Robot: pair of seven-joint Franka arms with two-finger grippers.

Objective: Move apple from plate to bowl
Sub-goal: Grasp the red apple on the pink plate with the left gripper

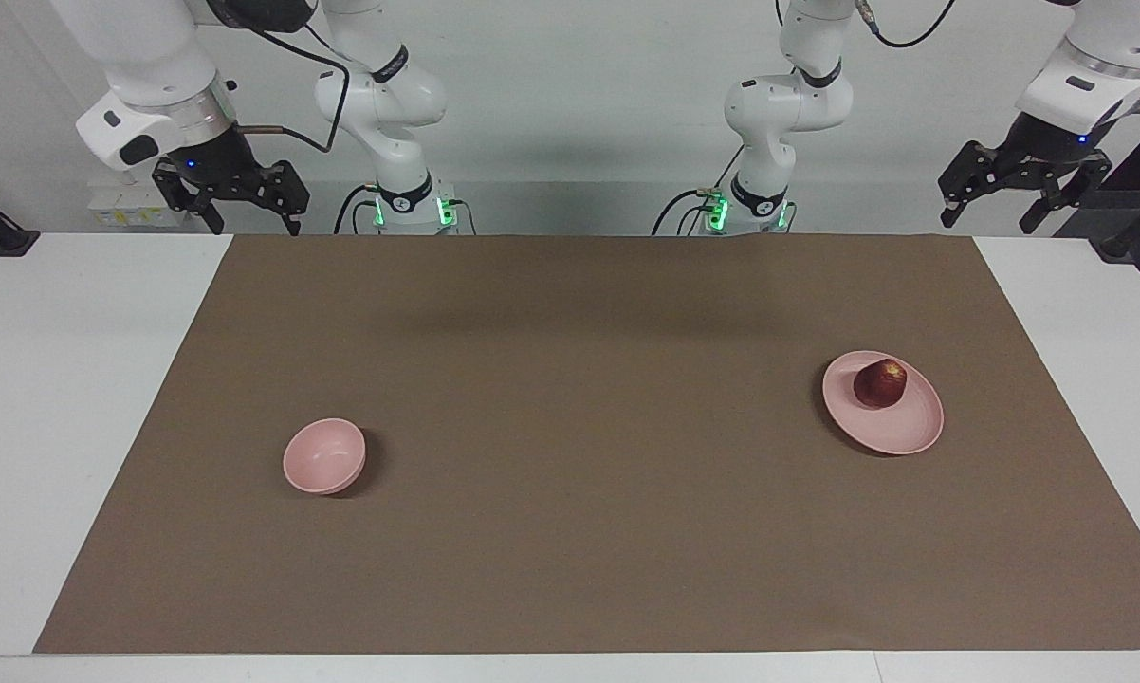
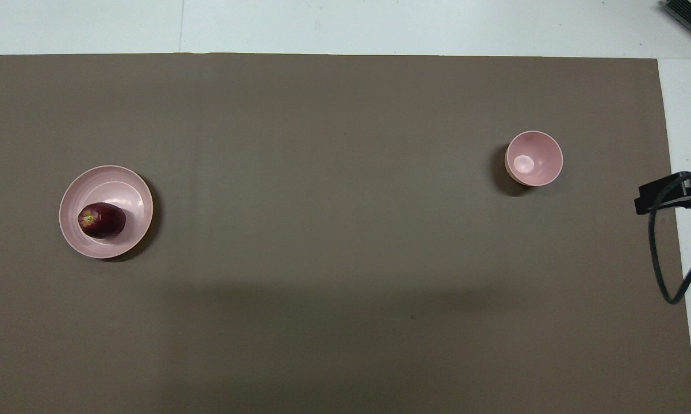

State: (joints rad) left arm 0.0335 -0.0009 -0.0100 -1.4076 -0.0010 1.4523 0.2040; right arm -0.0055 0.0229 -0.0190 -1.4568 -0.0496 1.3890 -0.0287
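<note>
The dark red apple lies on the pale pink plate toward the left arm's end of the table; the overhead view shows the apple on the nearer part of the plate. The small deep pink bowl stands empty toward the right arm's end, also seen from overhead. My left gripper hangs open and empty, raised over the table's edge by its base. My right gripper hangs open and empty, raised likewise. Both arms wait, far from plate and bowl.
A brown mat covers most of the white table; plate and bowl stand on it. A black cable hangs at the right arm's end of the table. A dark object sits at the table's farthest corner.
</note>
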